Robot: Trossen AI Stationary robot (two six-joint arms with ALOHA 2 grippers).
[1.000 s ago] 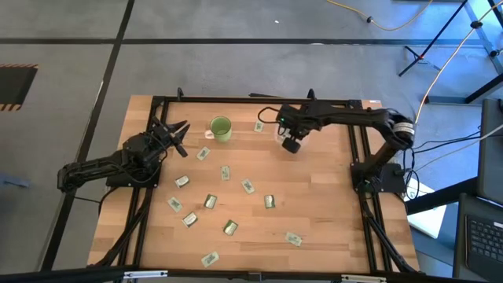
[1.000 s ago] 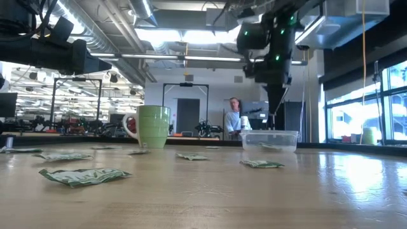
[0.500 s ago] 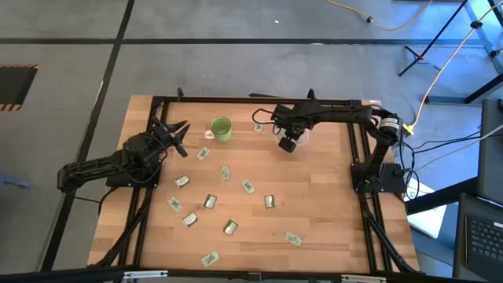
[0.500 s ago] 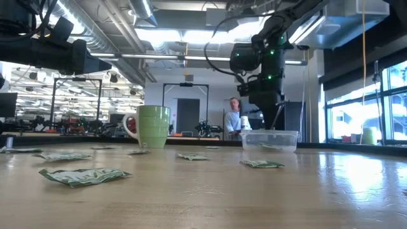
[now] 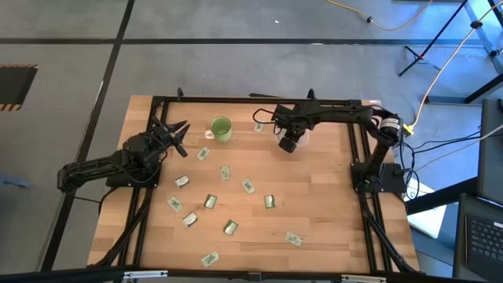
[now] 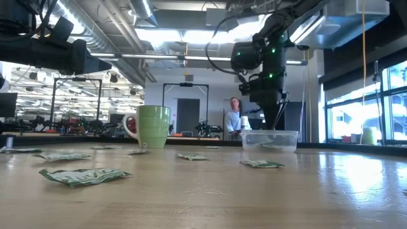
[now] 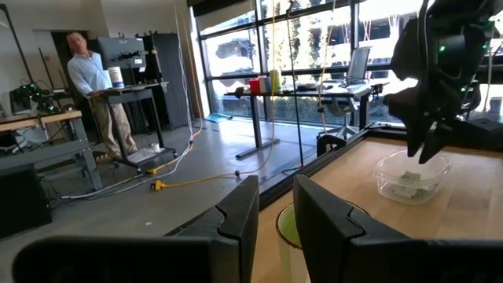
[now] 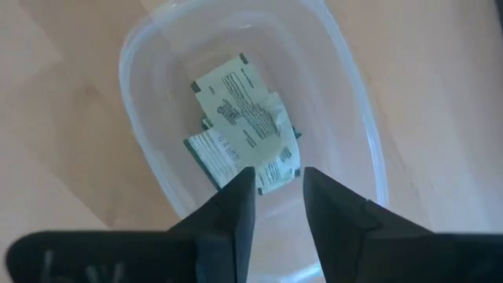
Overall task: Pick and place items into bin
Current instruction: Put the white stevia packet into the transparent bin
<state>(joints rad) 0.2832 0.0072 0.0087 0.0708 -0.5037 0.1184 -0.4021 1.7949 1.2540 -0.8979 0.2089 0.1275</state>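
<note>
The bin point(image 8: 149, 55), a small clear tub, stands on the table at the far right of centre, also in the low view point(image 6: 269, 140) and the left wrist view point(image 7: 411, 177). A few green and white packets point(image 8: 244, 134) lie flat on its floor. My right gripper point(image 8: 279, 196) hangs open just above the bin point(image 5: 289, 144), fingers pointing down, nothing between them. Several more packets point(image 5: 225, 172) lie flat across the middle and near part of the table. My left gripper point(image 5: 179, 134) waits open at the far left, beside the green mug point(image 5: 221, 128).
The green mug point(image 6: 152, 126) stands upright left of the bin. One packet point(image 5: 259, 126) lies between mug and bin near the far edge. A dark frame point(image 5: 236, 100) borders the table. A person point(image 6: 234, 117) stands in the room beyond the table.
My right gripper has shifted a little toward the table's left while staying over the bin, its arm folding in from the right edge, and its fingers have opened. The bin, the mug and the packets on the table have kept their places.
</note>
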